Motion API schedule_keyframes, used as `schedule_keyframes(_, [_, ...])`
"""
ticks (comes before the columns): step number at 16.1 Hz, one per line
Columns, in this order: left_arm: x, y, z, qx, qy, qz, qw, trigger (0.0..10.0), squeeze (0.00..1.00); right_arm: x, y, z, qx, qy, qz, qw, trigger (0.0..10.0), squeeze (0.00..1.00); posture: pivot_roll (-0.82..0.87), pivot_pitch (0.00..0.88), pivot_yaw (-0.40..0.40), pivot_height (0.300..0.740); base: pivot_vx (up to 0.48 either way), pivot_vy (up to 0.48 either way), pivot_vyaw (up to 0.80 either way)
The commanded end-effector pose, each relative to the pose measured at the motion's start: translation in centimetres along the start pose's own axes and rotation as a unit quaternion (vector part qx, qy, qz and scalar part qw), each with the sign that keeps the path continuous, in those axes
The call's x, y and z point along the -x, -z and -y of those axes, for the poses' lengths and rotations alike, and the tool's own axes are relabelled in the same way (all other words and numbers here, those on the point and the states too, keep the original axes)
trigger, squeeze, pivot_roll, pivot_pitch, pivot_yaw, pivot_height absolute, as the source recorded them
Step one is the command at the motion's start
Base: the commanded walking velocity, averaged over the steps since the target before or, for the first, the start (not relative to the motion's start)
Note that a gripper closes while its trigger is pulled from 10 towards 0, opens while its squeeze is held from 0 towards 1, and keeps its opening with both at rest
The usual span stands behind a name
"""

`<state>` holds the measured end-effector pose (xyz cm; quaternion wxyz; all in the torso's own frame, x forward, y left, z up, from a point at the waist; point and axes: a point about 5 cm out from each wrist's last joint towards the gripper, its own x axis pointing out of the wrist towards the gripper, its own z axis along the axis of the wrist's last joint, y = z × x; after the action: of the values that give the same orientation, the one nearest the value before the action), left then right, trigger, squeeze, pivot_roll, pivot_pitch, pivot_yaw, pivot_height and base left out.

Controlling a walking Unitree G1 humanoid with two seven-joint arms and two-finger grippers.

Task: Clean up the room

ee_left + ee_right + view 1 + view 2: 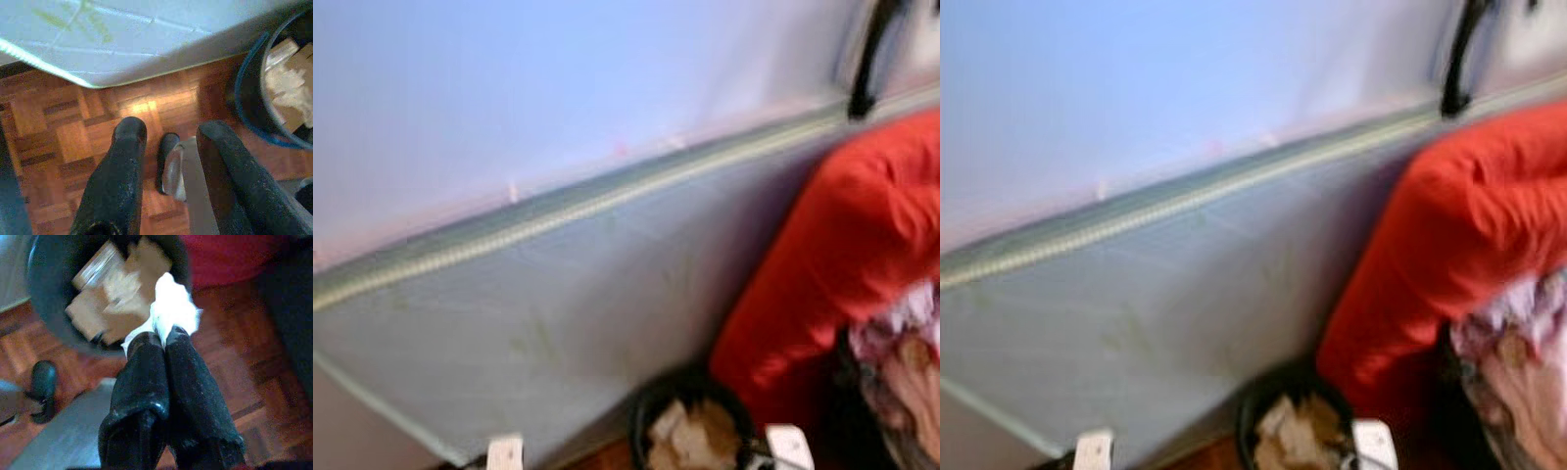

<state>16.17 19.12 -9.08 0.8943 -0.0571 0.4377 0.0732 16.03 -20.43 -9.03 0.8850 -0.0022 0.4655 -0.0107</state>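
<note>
Grey-blue quilted mattress side [558, 323] with one pale piped edge, leaning across the blurred head views. Left gripper [168, 134] above brown parquet floor [58, 142], left of one round black waste bin [690, 426], two black fingers spread wide, holding nothing. Bin packed with tan cardboard scraps [105, 293]. Right gripper [164, 335] just over that bin's rim, fingers clamped on one white crumpled tissue [173, 308]. One red cushion [852, 245] right of the bin.
</note>
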Motion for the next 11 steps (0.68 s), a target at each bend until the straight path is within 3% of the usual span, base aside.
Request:
schedule_keyframes(1, [0.1, -0.1, -0.8, -0.006, -0.009, 0.001, 1.0, 10.0, 0.0, -0.3, -0.9, -1.3, -0.001, -0.024, 0.015, 1.0, 10.0, 0.0, 0.05, 0.024, -0.011, 0.74, 0.0, 0.0, 0.0])
schedule_keyframes(5, [-0.1, -1.4, -0.6, -0.008, -0.002, 0.034, 0.999, 10.0, 0.0, -0.6, -3.6, -2.8, 0.044, -0.078, 0.071, 0.993, 10.0, 0.0, 0.05, 0.032, -0.013, 0.74, 0.0, 0.0, 0.0])
schedule_keyframes(7, [-0.3, -2.7, -0.3, -0.008, 0.006, 0.064, 0.998, 10.0, 0.0, -0.8, -5.5, -3.7, 0.039, -0.089, 0.105, 0.99, 10.0, 0.0, 0.05, 0.04, -0.015, 0.74, 0.0, 0.0, 0.0])
schedule_keyframes(10, [-0.7, -6.6, 0.0, 0.002, 0.017, 0.134, 0.991, 10.0, 0.0, -0.9, -9.3, -6.4, 0.03, -0.113, 0.16, 0.98, 10.0, 0.0, 0.06, 0.053, -0.019, 0.74, 0.0, 0.0, 0.0])
schedule_keyframes(11, [-0.7, -8.9, 0.2, 0.007, 0.023, 0.182, 0.983, 10.0, 0.0, -0.7, -11.3, -7.5, 0.023, -0.128, 0.195, 0.972, 10.0, 0.0, 0.08, 0.069, -0.023, 0.74, 0.0, 0.0, 0.0])
